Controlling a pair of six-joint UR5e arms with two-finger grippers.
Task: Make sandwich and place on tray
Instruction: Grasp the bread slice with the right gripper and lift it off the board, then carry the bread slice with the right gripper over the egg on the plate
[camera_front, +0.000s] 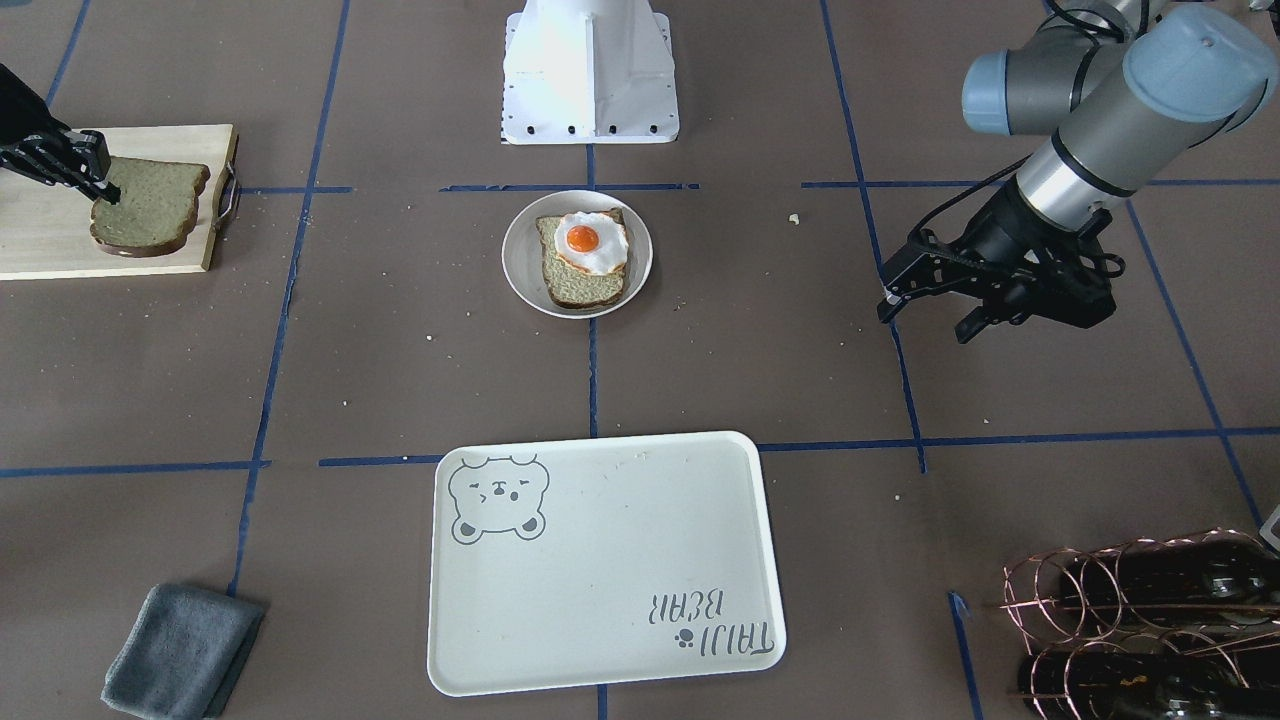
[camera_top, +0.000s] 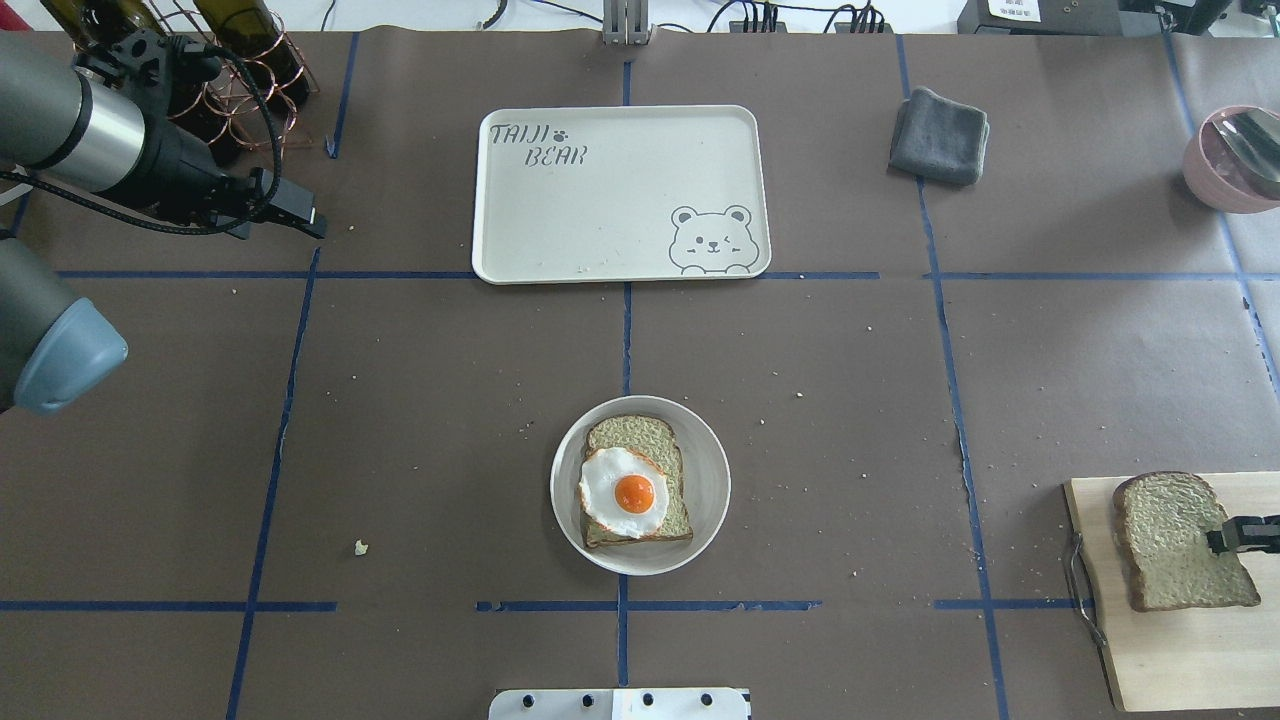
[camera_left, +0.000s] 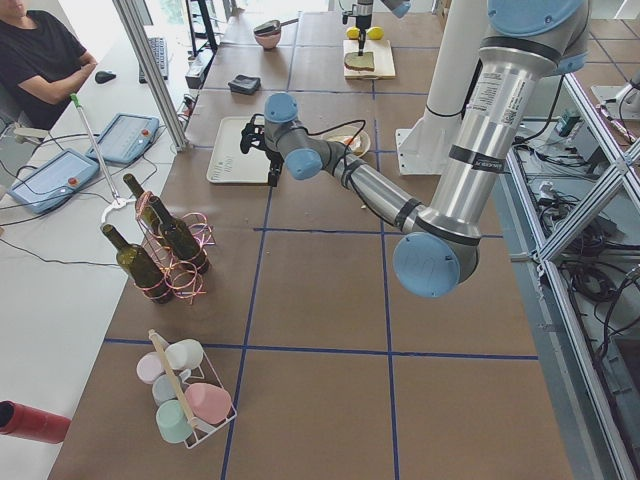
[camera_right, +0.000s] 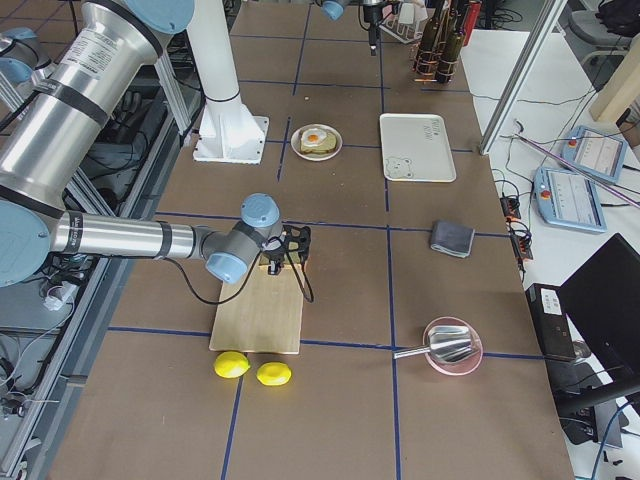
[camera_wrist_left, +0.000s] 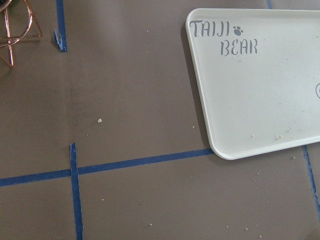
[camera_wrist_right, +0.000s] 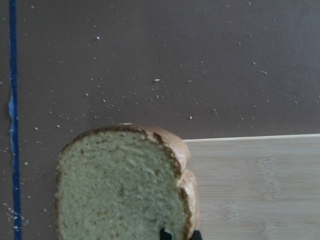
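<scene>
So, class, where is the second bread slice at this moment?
In the overhead view the second bread slice is held above the wooden cutting board at the right edge, well right of the plate, the right gripper at its edge.

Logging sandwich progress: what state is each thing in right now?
tray, empty.
plate, holds one bread slice with the egg on top.
second slice, above the cutting board, not stacked.
left gripper, open, holding nothing.
right gripper, holding the second slice by its edge.
</scene>
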